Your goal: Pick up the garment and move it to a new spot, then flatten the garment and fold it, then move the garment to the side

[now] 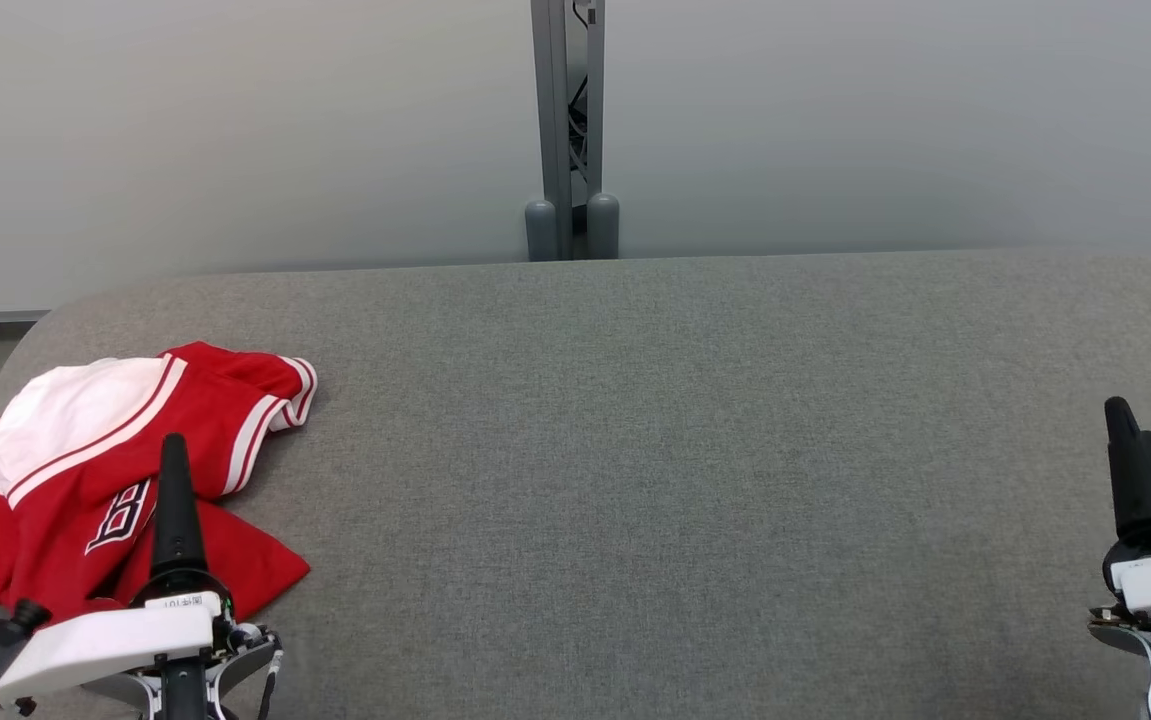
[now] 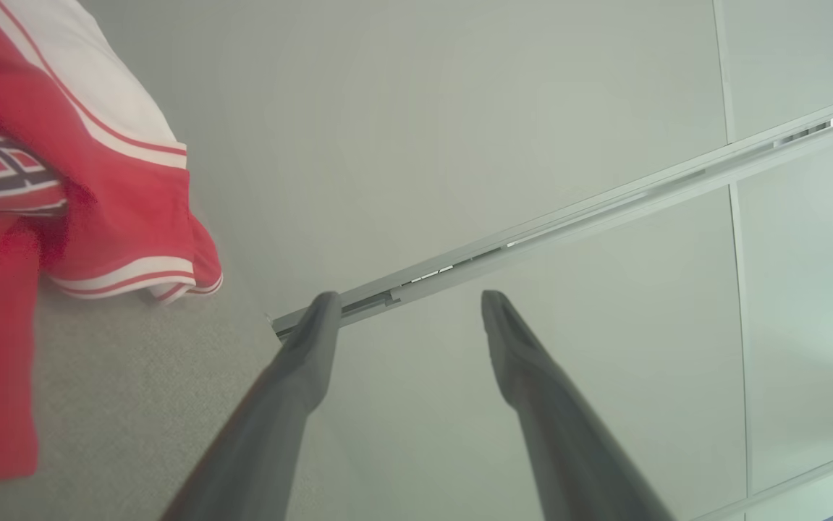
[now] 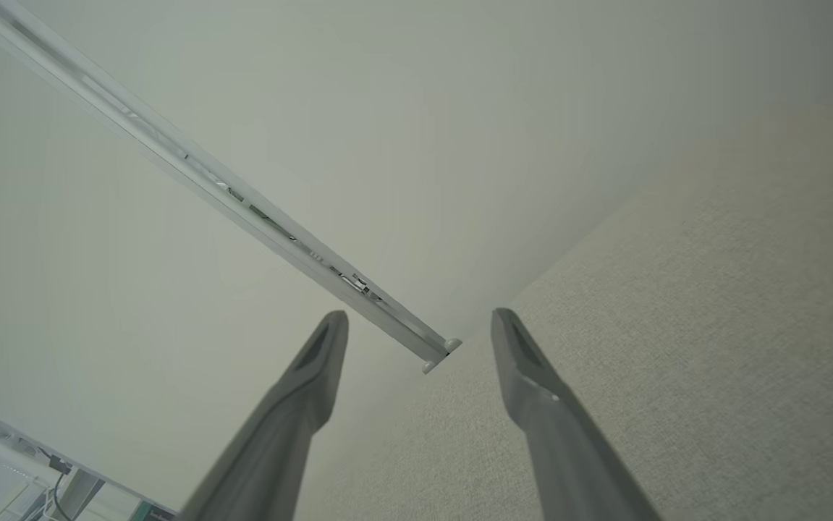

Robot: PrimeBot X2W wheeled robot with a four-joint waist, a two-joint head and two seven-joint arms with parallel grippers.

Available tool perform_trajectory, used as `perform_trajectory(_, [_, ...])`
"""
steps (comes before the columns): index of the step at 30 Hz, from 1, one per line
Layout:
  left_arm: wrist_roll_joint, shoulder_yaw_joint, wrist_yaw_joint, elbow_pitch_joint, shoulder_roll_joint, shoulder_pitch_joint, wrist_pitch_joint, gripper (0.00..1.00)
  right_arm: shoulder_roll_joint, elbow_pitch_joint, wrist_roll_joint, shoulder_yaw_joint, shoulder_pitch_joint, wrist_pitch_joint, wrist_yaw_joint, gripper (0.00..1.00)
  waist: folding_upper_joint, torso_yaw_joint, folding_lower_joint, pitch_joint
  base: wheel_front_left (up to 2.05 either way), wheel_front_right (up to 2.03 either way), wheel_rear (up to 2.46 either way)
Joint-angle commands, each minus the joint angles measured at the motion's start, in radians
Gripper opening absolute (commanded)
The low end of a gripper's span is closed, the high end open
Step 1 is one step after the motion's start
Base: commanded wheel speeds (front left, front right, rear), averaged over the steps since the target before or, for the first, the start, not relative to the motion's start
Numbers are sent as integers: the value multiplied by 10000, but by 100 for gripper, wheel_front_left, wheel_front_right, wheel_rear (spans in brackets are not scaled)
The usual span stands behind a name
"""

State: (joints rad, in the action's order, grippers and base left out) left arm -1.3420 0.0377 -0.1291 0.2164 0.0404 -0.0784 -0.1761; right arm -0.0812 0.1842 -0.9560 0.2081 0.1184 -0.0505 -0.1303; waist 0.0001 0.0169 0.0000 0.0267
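Note:
A red and white garment (image 1: 105, 470) with striped trim and dark lettering lies crumpled at the left end of the grey padded surface (image 1: 655, 480). My left gripper (image 1: 173, 445) hovers over the garment's near right part, fingers pointing up the head view. In the left wrist view its fingers (image 2: 307, 362) stand apart, open and empty, with the garment (image 2: 61, 181) off to their left. My right gripper (image 1: 1120, 415) sits at the far right edge, well away from the garment. Its fingers (image 3: 532, 376) are spread open over bare fabric.
A pale wall stands behind the surface, with a grey metal post (image 1: 568, 130) at the back centre. The surface's rounded left corner lies just beyond the garment.

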Motion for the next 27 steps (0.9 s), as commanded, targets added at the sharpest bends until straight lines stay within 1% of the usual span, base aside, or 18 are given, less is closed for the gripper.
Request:
perform_trajectory(1, [282,149,-11,-211,56,-326,-20,100,-161,-292,405,-92,251,144,-4,100,-1,17,0,8,0,0,0])
perform_trajectory(8, [1375,686,-12,-623,64,-420,-123,100,-16,-1089,1973,-359,377,502,-4,100,-1,89,0,56,0,0,0])
perform_trajectory(10, [1658,812,-13,-763,68,-460,-156,100,-58,-1457,2428,-443,424,598,-4,100,-1,109,0,61,0,0,0])
perform_trajectory(18, [2722,1383,-6,-1446,77,-575,-256,100,-339,-2216,4101,-963,438,970,-4,100,-1,152,0,118,0,0,0])
perform_trajectory(23, [3568,1557,229,-1968,82,-642,-318,100,-580,-2694,5324,-1439,516,1193,-4,100,-1,169,0,133,0,0,0])
perform_trajectory(27, [4755,1272,689,-2570,82,-526,-372,100,-666,-2940,6177,-1774,477,1366,-4,100,-1,184,0,126,0,0,0])
